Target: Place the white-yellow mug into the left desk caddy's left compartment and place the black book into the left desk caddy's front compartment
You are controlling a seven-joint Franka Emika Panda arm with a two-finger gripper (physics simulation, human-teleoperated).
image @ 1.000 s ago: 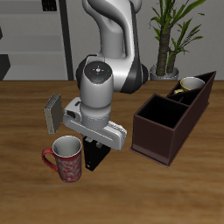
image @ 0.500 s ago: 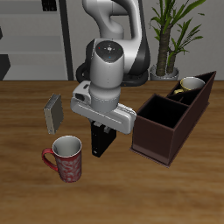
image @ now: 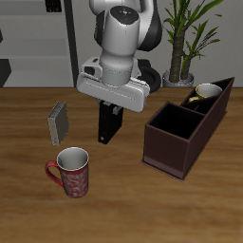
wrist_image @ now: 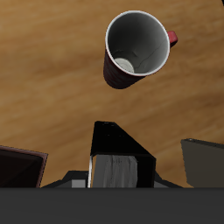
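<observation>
Your pincer (image: 113, 106) gripped the black book (image: 110, 124) above mid-bench, beside the left desk caddy (image: 180, 133), whose far compartment held the white-yellow mug (image: 206, 93).

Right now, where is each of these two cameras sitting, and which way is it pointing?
Exterior view: in front and above, facing the arm over the table; shows the arm and end effector holding the black book.
Wrist view: on the end effector, looking down past the black book.
Shared: the book, the red mug.
</observation>
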